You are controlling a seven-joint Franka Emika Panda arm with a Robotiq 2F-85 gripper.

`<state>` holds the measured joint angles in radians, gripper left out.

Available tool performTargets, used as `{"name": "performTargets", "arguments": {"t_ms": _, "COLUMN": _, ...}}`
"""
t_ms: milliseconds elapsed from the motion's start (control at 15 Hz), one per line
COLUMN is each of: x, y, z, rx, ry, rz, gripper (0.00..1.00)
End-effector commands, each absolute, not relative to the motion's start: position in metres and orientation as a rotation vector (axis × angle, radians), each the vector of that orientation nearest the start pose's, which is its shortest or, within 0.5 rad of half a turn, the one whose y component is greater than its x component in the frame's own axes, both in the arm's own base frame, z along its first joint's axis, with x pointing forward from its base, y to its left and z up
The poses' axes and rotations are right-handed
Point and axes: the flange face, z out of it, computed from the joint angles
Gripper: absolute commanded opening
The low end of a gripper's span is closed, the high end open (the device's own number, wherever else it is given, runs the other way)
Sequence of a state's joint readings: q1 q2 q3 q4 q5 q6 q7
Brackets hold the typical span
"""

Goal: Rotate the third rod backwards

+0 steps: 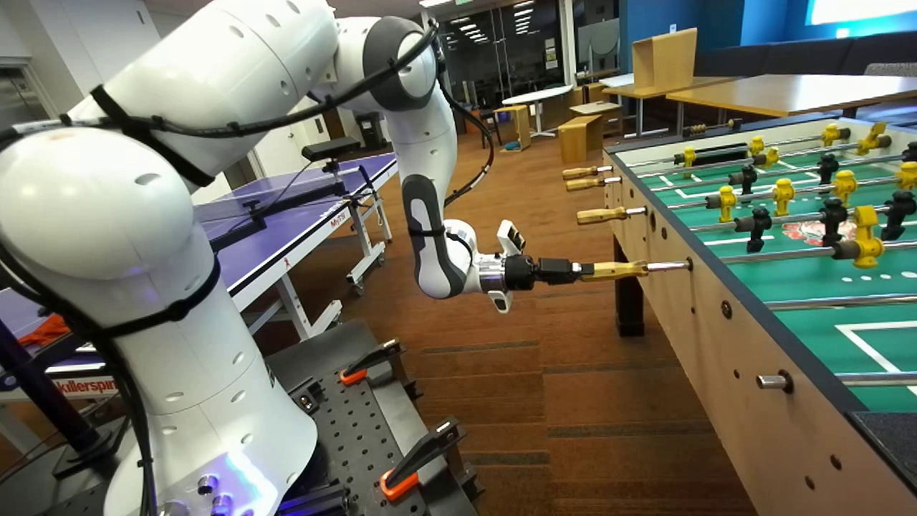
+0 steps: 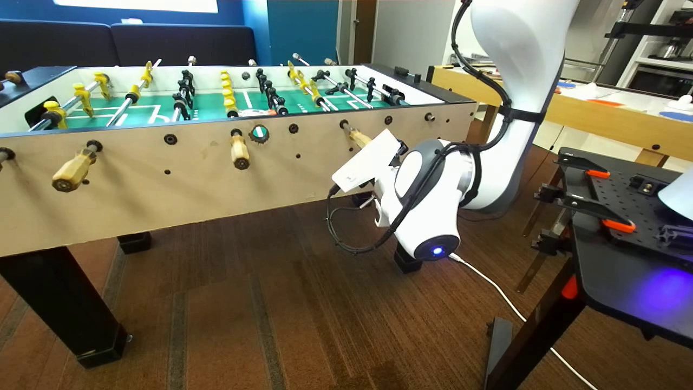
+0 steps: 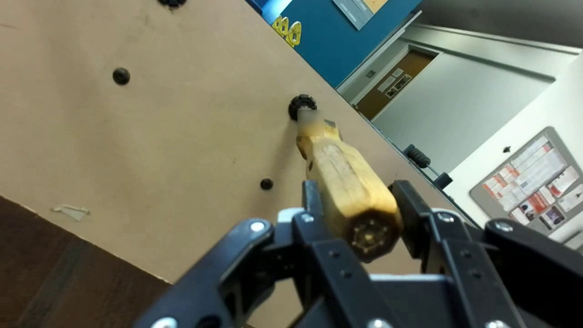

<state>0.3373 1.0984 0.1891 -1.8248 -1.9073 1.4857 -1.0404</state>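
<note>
Gripping: hand with its two black fingers closed on the tan wooden handle of the third rod, one finger against either side.
Third rod: passes through the edge of the surface that faces the arm; its handle stands outside that edge, in line with the hand.
Shaft: shiny metal between handle and edge in an exterior view; partly blurred in the wrist view.
Player figure: yellow, on the third rod inside the same edge; its tilt cannot be told.
Neighbouring handle: tan wood, projecting from the same edge between the third rod and the far corner in an exterior view, apart from the hand.
Paired handles: two more tan grips nearer that corner, one just beside the other as seen there.
Metal stub: projects from the same edge on the opposite side of the third rod, in both exterior views.
Surface: green field with white lines inside a dark rim.
Arm: white, reaching to the edge from a dark bench with black-and-orange clamps.
</note>
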Motion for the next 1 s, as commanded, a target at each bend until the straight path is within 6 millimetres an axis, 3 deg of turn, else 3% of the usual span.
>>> {"name": "performTargets", "arguments": {"t_ms": 0, "x": 0.501, "y": 0.158, "z": -0.036, "rx": 0.260, "ry": 1.733, "rz": -1.145, "gripper": 0.18}}
{"name": "performTargets", "arguments": {"t_ms": 267, "x": 0.496, "y": 0.161, "z": -0.038, "rx": 0.394, "ry": 1.707, "rz": -1.041, "gripper": 0.18}}
{"name": "performTargets", "arguments": {"t_ms": 333, "x": 0.509, "y": 0.178, "z": -0.030, "rx": 0.253, "ry": 1.671, "rz": -1.057, "gripper": 0.18}}
{"name": "performTargets", "arguments": {"t_ms": 400, "x": 0.509, "y": 0.179, "z": -0.029, "rx": 0.250, "ry": 1.669, "rz": -1.052, "gripper": 0.43}}
{"name": "performTargets", "arguments": {"t_ms": 533, "x": 0.508, "y": 0.179, "z": -0.030, "rx": 0.244, "ry": 1.668, "rz": -1.053, "gripper": 0.43}}
{"name": "performTargets", "arguments": {"t_ms": 600, "x": 0.508, "y": 0.178, "z": -0.030, "rx": 0.244, "ry": 1.668, "rz": -1.053, "gripper": 0.18}}
{"name": "performTargets", "arguments": {"t_ms": 933, "x": 0.506, "y": 0.179, "z": -0.040, "rx": 0.468, "ry": 1.641, "rz": -0.852, "gripper": 0.18}}
